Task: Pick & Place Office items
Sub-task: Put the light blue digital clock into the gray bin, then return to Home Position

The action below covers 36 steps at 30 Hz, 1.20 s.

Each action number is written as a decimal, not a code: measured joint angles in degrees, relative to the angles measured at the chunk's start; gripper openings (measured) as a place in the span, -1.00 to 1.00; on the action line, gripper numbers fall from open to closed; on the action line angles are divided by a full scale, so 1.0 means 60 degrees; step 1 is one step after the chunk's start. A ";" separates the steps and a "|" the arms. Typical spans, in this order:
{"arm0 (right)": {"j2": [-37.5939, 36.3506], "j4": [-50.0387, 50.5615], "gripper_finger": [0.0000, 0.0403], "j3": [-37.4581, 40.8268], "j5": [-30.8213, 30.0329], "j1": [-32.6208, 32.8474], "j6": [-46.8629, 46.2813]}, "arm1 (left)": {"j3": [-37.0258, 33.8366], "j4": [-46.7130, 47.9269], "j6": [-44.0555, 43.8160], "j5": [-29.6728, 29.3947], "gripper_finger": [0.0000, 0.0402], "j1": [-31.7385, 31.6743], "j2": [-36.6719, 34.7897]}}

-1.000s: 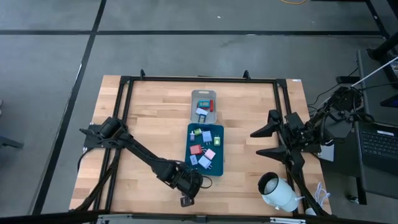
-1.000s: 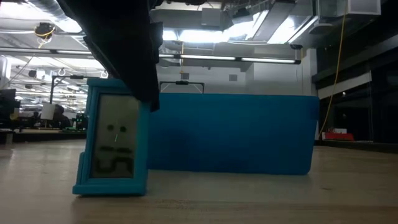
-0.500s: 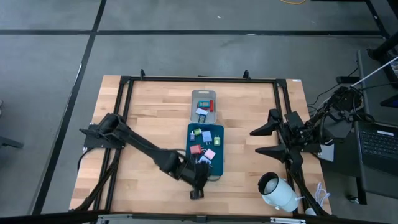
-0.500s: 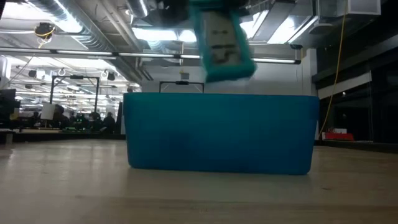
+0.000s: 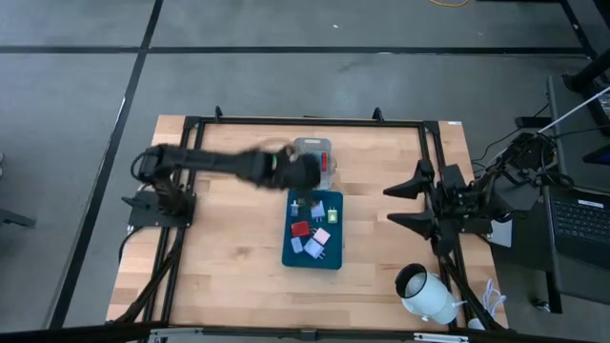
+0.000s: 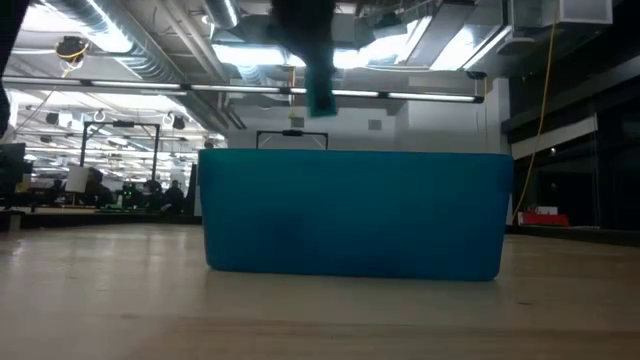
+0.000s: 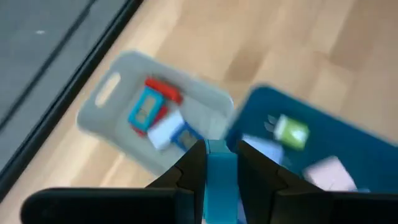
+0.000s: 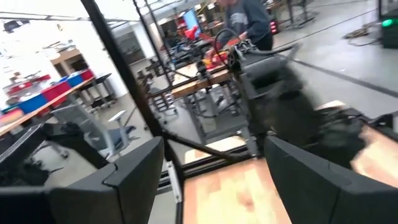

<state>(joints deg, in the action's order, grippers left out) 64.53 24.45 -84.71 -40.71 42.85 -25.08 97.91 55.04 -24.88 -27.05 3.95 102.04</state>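
My left gripper [image 7: 217, 163], clamped on 1 light-blue flat plastic item [image 7: 219, 180], hovers toward the worktop's far edge; the small grey plastic tray [image 7: 115, 90] lies just ahead.

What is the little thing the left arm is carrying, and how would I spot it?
Start at the big dark-teal tray in the middle of the wooden table, then look to the small grey tray just behind it. The left gripper hangs over where the two meet, pinching a flat light-blue item. It is the only piece held in the air rather than lying in a tray.
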 joint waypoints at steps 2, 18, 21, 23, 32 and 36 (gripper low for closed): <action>0.0000 0.0005 0.41 0.0000 -0.0279 0.0000 0.0004 | 0.0000 -0.0544 0.0839 0.0982 -0.68 -0.0955 0.0011; 0.0000 0.0038 0.41 0.0000 -0.1862 0.0000 0.0169 | -0.0004 -0.1351 0.5377 0.6412 -0.68 -0.4491 0.1153; 0.0000 0.0040 0.41 0.0000 -0.1930 0.0000 0.0265 | -0.0004 -0.1413 0.5934 0.6926 -0.65 -0.4442 0.1242; 0.0000 0.0050 0.41 0.0002 -0.2089 0.0000 0.0295 | -0.0004 -0.1380 0.6173 0.6913 -0.60 -0.4422 0.1288; 0.0000 0.0033 0.41 0.0000 -0.2321 0.0000 0.0588 | -0.0007 -0.1797 0.6610 0.6971 -0.45 -0.4837 0.1632; -0.0028 0.0015 0.41 0.0000 -0.2319 0.0000 0.0763 | -0.0007 -0.1867 0.6613 0.7533 -0.41 -0.5059 0.1765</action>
<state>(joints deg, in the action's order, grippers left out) 64.37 24.53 -84.71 -54.62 42.85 -20.51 97.86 43.84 14.79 18.14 -26.40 112.63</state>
